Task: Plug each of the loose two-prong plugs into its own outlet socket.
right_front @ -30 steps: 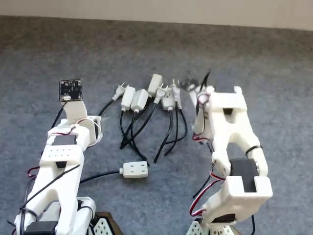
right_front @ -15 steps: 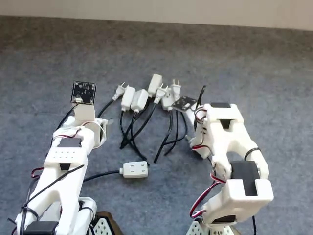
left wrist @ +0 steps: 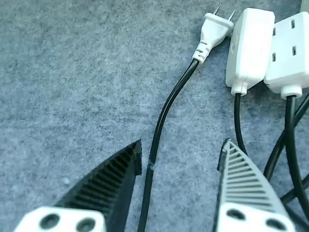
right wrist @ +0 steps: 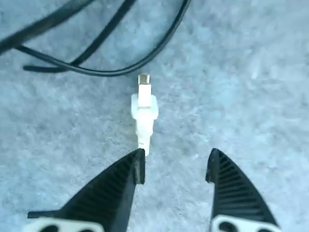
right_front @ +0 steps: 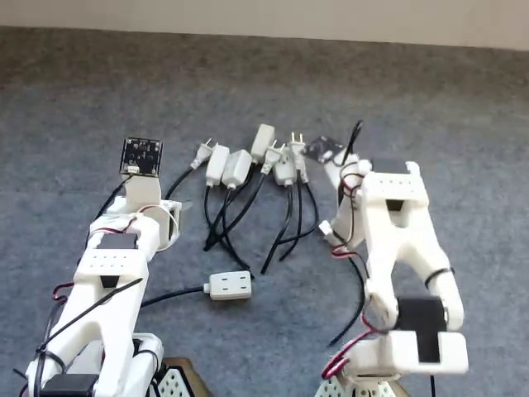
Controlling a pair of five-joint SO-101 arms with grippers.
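Plug (right wrist: pixel 144 113) — just ahead of R gripper (right wrist: pixel 176 155), jaws apart

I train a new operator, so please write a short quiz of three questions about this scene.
1. True or false: the left hand is shut on the black cable.
2. What lies just in front of the right hand? A a white plug, B a cup, C a pen.
3. Fill in: the outlet strip lying alone is coloured ___.
Key: 1 false, it is open; 2 A; 3 white.
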